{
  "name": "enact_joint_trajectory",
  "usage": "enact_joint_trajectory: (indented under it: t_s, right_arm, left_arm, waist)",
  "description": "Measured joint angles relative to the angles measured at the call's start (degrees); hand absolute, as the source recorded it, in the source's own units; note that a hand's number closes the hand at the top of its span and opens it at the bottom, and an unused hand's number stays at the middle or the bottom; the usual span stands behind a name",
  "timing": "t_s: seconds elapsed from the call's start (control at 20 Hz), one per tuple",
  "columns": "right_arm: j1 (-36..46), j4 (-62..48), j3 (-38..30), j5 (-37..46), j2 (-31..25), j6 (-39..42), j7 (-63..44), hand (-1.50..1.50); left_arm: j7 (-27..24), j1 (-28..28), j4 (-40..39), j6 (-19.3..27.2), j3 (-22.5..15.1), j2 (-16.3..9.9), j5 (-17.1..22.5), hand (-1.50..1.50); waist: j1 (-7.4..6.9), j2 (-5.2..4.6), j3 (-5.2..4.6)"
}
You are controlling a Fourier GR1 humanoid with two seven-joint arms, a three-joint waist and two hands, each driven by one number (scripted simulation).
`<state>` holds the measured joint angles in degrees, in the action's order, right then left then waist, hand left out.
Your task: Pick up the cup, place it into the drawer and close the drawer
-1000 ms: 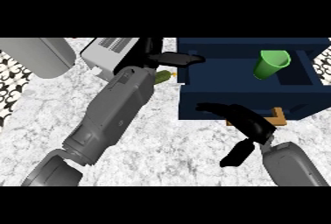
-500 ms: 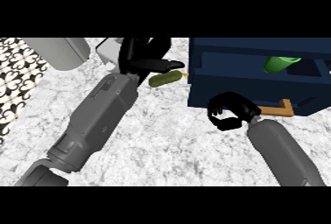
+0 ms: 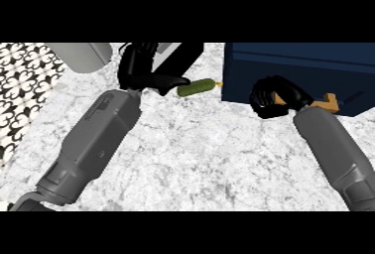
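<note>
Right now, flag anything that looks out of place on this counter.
Only the green vegetable lying loose on the marble counter between the left hand and the blue drawer. No spill or damage shows.

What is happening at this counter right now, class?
The right hand, fingers curled, is pressed against the front of the dark blue drawer, beside its wooden handle. The cup is out of sight. The left hand rests open on the marble counter, next to a small green vegetable.
</note>
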<state>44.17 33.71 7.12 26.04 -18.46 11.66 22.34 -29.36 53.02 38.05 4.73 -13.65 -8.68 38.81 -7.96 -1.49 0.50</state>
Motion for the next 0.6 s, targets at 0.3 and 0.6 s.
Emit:
enact_joint_trajectory:
  t_s: [0.3, 0.6]
  right_arm:
    - [0.25, -1.70, -2.40, -3.00, -0.60, 2.91, 2.23, 1.50]
    - [-0.31, -1.06, -3.62, -5.64, -1.80, 7.24, 2.99, 1.50]
  left_arm:
    - [1.08, -2.20, 2.22, -1.99, -0.40, -1.77, 0.15, -1.50]
    - [1.47, -3.54, 3.63, -3.70, -0.87, -2.48, 0.20, -1.50]
  waist:
    - [-1.01, 0.06, 0.13]
    - [-1.90, -0.26, 0.34]
